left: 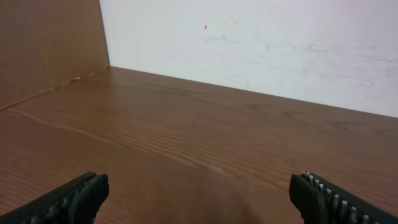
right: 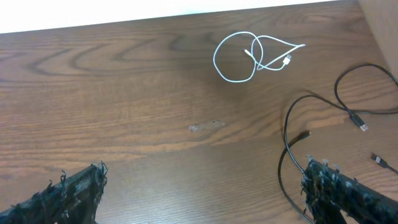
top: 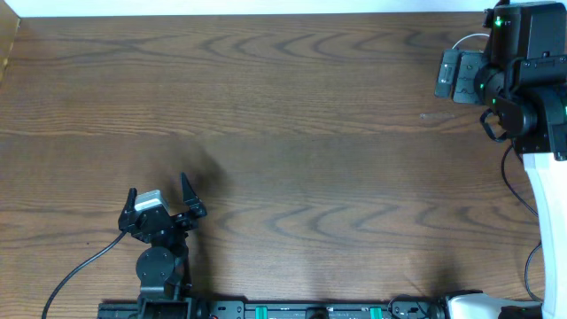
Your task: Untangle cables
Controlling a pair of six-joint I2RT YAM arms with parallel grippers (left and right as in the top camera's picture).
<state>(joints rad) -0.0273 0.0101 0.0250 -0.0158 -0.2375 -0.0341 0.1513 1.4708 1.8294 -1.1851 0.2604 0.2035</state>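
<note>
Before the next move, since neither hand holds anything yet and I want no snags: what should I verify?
1. Left hand open, empty: ok.
2. Right hand open, empty: ok.
3. White cable fully in right wrist view: ok.
4. White cable apart from black cable: ok, though the white loops cross each other.
5. Black cable's full run visible: not ok, it passes behind the right hand and off frame.
6. Cables seen from left wrist: not ok, neither shows.
</note>
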